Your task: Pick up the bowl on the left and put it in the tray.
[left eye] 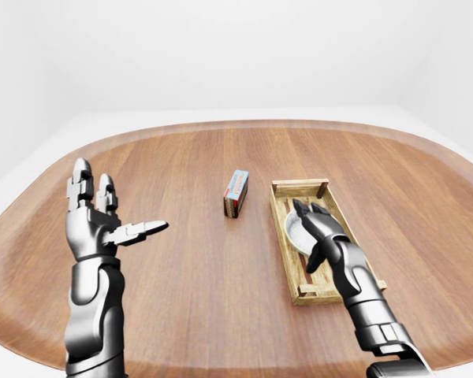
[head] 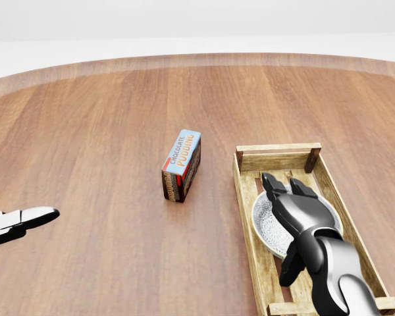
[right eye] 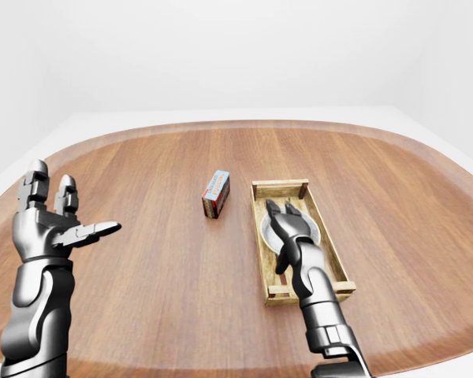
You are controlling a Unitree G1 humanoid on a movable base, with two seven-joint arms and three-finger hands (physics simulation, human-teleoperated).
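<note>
Fingers [head: 274,185] of the right hand [head: 301,214] are noted spread wide over the bowl [head: 266,227], closed on nothing; contact cannot be told. The bowl is seated upright in the tray [head: 276,149]. Placement is judged done; next, the hand is to be lifted clear without the rim being caught. The left hand [left eye: 94,224] is held open, well apart. Label read on the box [head: 182,164]: "CHOCOLATE PUDDING".

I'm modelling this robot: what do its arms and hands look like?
The left arm and right arm are glossy silver-grey shells in rounded segments with darker joints. The left hand and right hand each have three blocky, jointed dark-grey fingers. No cables or markings show.
</note>
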